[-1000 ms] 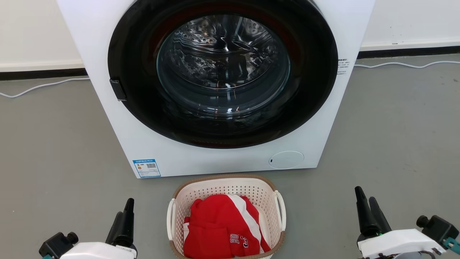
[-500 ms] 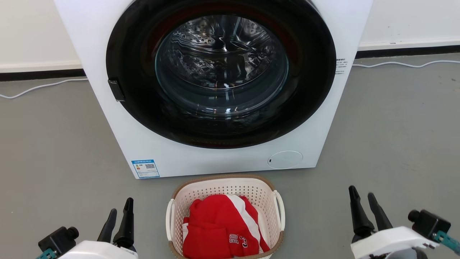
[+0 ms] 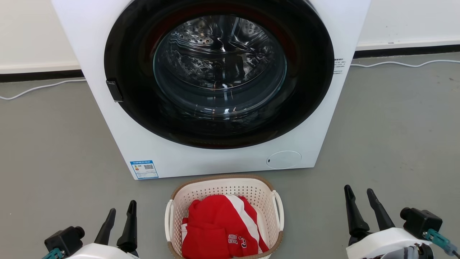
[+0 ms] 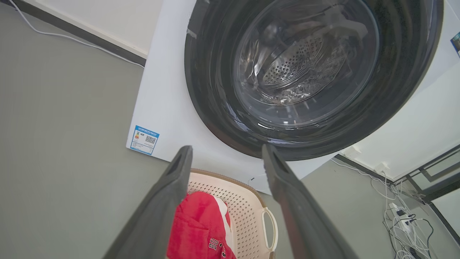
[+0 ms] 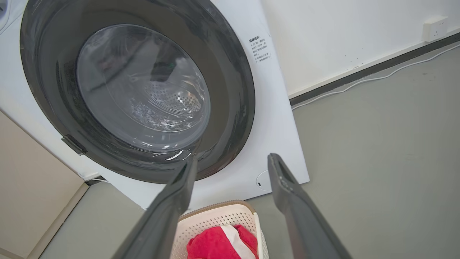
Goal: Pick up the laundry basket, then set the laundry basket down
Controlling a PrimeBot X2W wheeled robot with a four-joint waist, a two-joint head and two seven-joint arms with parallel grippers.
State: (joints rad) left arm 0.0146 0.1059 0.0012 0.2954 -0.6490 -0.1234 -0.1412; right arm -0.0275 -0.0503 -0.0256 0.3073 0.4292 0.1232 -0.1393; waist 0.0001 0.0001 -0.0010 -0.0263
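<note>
Widely spread, the long dark fingers of the left gripper (image 3: 122, 207) and the right gripper (image 3: 358, 189) hang empty on either side of the cream-white perforated plastic laundry basket (image 3: 222, 189), apart from its white loop handles (image 3: 280, 212). The basket sits on the grey floor (image 3: 54, 162), just in front of the white front-loading washing machine (image 3: 118, 151), with a crumpled red-and-white garment (image 3: 212, 230) inside. If the two grippers close unevenly on the handles, the basket would likely tip, spilling the garment or knocking the machine.
</note>
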